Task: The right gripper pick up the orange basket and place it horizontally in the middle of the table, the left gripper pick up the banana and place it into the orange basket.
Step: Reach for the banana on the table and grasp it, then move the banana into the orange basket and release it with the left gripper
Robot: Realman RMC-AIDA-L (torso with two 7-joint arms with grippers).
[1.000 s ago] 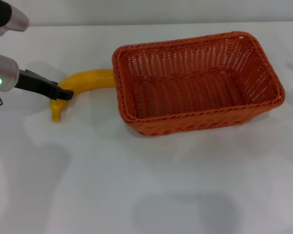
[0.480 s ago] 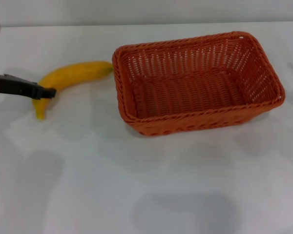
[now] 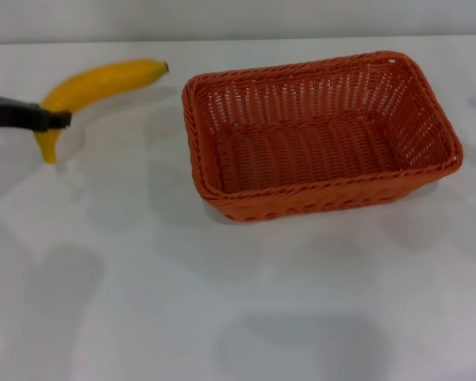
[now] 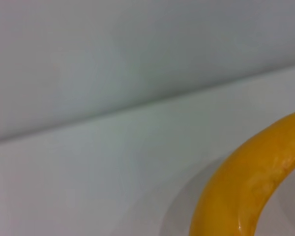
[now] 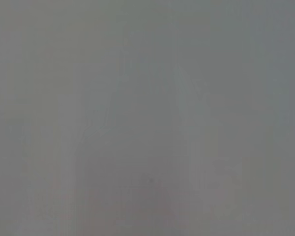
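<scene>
left gripper point(image 3: 51, 120) is clamped on the banana point(image 3: 95, 82), holding it up left of the orange basket point(image 3: 317, 135).

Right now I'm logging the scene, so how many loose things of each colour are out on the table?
Yellow: 1, the banana, lifted by the left end effector.
Orange: 1, the orange basket, standing on the table.
Total: 2.
</scene>
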